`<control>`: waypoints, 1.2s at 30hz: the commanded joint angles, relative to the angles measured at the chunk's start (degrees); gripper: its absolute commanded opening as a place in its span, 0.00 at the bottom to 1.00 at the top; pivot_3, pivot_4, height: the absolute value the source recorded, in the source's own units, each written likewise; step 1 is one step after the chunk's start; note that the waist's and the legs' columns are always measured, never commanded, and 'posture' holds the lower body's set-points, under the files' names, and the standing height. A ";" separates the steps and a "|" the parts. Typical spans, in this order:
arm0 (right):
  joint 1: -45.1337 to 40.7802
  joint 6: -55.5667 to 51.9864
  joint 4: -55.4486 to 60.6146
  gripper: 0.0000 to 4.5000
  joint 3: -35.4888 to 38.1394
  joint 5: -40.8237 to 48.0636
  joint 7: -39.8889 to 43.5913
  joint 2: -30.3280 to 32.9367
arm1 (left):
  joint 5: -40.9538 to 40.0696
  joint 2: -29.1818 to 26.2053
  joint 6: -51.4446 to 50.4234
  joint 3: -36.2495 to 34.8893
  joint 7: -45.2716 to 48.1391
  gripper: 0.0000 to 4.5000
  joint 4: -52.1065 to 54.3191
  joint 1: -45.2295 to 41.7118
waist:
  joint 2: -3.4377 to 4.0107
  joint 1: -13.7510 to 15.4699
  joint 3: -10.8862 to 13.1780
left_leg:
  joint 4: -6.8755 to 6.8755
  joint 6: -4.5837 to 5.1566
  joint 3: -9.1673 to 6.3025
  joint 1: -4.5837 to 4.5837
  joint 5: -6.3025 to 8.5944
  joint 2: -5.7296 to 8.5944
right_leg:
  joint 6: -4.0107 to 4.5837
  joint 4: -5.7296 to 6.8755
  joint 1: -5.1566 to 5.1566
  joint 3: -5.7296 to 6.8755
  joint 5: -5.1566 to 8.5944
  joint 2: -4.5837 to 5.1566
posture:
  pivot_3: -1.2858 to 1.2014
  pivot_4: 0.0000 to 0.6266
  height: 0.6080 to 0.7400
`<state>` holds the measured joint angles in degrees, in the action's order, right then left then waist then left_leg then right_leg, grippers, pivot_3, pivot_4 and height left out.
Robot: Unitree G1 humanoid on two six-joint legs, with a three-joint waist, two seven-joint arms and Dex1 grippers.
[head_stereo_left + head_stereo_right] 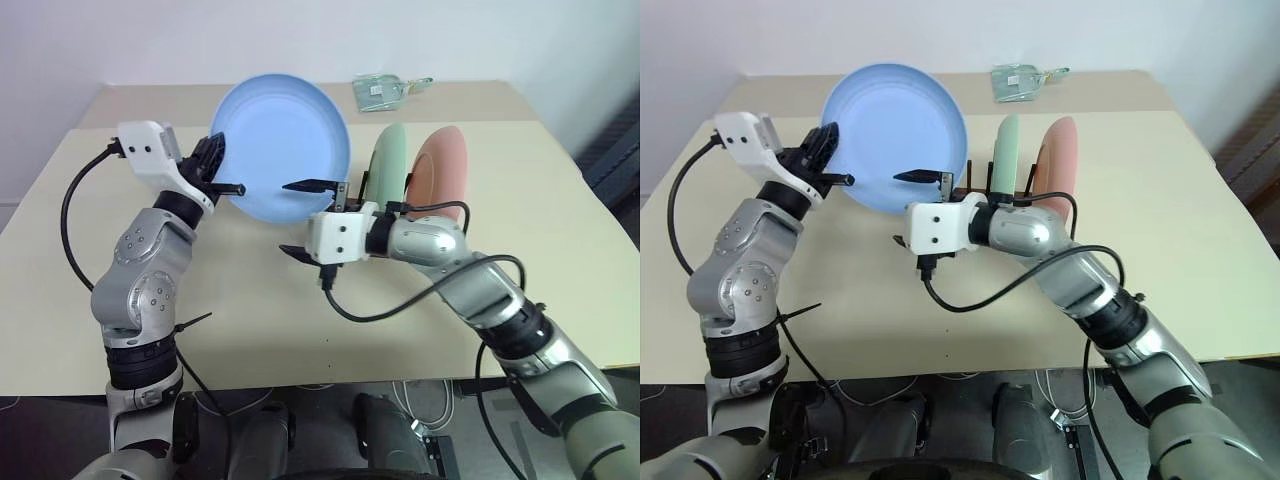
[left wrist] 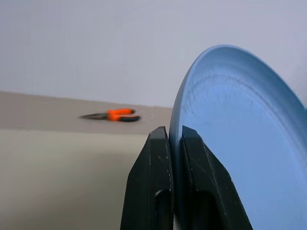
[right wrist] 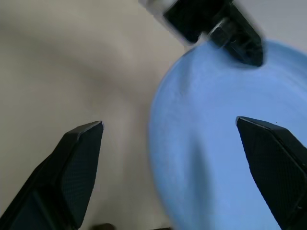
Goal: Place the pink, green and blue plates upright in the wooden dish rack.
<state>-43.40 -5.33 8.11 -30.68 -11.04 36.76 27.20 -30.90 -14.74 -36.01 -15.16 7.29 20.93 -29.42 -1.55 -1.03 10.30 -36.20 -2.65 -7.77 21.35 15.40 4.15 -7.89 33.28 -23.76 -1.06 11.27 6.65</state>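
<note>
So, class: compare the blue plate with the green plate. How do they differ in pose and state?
The blue plate is held off the table, its rim pinched in the left claw; the green plate stands in the wooden dish rack, with no claw on it. The blue plate shows its broad face to the head camera; the green plate shows nearly edge-on. Both are round, plain plates.

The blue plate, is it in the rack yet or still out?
Out. The blue plate is held in the air by the left gripper, pinched on its rim. Only the green plate and pink plate stand upright in the wooden dish rack.

Right arm hides most of the wooden dish rack [image 1: 975,187].
</note>
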 commanded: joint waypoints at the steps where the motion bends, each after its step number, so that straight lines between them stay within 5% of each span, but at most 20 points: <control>1: -1.02 4.20 -3.13 0.83 -0.64 -3.97 -1.33 -2.60 | -1.98 -0.89 -0.29 -0.36 0.25 0.00 3.95 -1.28 | 0.00 0.19 0.00 | 0.03 -0.15 -0.04 0.00 -0.09 0.00 | 0.01 0.00 -0.01 0.00 0.00 -0.03 | 0.52 0.24 1.00; 8: -1.16 8.34 -6.31 0.00 0.73 -9.11 -2.80 -4.55 | -6.35 -0.75 -1.50 -2.51 0.32 0.00 5.37 -1.05 | -0.01 0.25 0.00 | 0.02 -0.10 -0.08 0.03 -0.07 0.02 | 0.02 0.00 0.00 -0.01 -0.01 -0.05 | 0.52 0.24 1.00; 9: -1.19 8.84 -6.31 0.00 1.18 -9.51 -3.15 -4.65 | -7.54 -0.14 -1.06 -3.65 0.14 0.00 5.33 -1.25 | -0.01 0.24 0.00 | 0.04 -0.10 -0.08 0.03 -0.07 0.01 | 0.04 0.00 -0.01 -0.01 -0.02 -0.06 | 0.52 0.24 1.00; 14: -1.60 10.22 -5.00 0.00 5.47 -7.24 -4.73 -6.66 | -13.57 4.23 5.68 -14.92 -7.45 0.44 -0.60 -5.74 | -0.10 0.32 0.02 | 0.03 -0.15 -0.17 0.03 -0.10 -0.02 | 0.07 -0.01 0.00 0.02 -0.04 -0.10 | 0.52 0.24 1.00; 18: -1.20 5.37 0.14 0.00 12.38 3.74 -4.06 -11.99 | -10.01 1.04 11.87 -19.13 -9.09 0.44 -6.55 -6.31 | -0.08 0.07 0.01 | 0.10 -0.20 -0.13 -0.02 -0.12 -0.03 | 0.08 0.00 -0.01 0.00 -0.05 -0.13 | 0.52 0.24 1.00; 22: -0.45 -9.03 8.22 0.00 21.46 23.18 -2.41 -17.81 | 1.91 -6.92 18.97 -13.20 -1.44 0.44 -12.07 0.96 | -0.05 0.11 0.00 | 0.16 -0.20 -0.15 -0.02 -0.12 -0.05 | 0.10 0.01 -0.04 -0.03 -0.06 -0.19 | 0.52 0.24 1.00; 28: -1.13 -34.65 16.12 0.00 39.18 59.99 -22.74 -29.16 | 15.46 -13.57 26.76 9.23 17.13 0.44 -11.89 17.94 | 0.06 0.57 0.00 | 0.15 -0.10 -0.24 0.00 -0.07 -0.03 | 0.36 0.00 0.02 -0.04 -0.01 -0.17 | 0.52 0.24 1.00; 36: 3.33 -42.22 18.20 0.00 43.49 74.82 -43.14 -32.01 | 12.45 -12.35 24.78 18.49 28.26 0.44 -5.39 25.92 | 0.42 -0.01 0.00 | 0.37 -0.12 -0.19 0.10 -0.09 -0.14 | 0.54 0.31 -0.56 -0.10 0.02 -0.21 | 0.52 0.24 1.00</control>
<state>-39.16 -47.56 23.45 12.92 60.11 -4.19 -3.74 -17.10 -26.83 -10.96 3.03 34.06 12.98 -3.82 -1.14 -1.04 10.30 -35.84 -2.76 -7.92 21.44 15.31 4.01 -7.35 33.60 -24.32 -1.19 11.30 6.43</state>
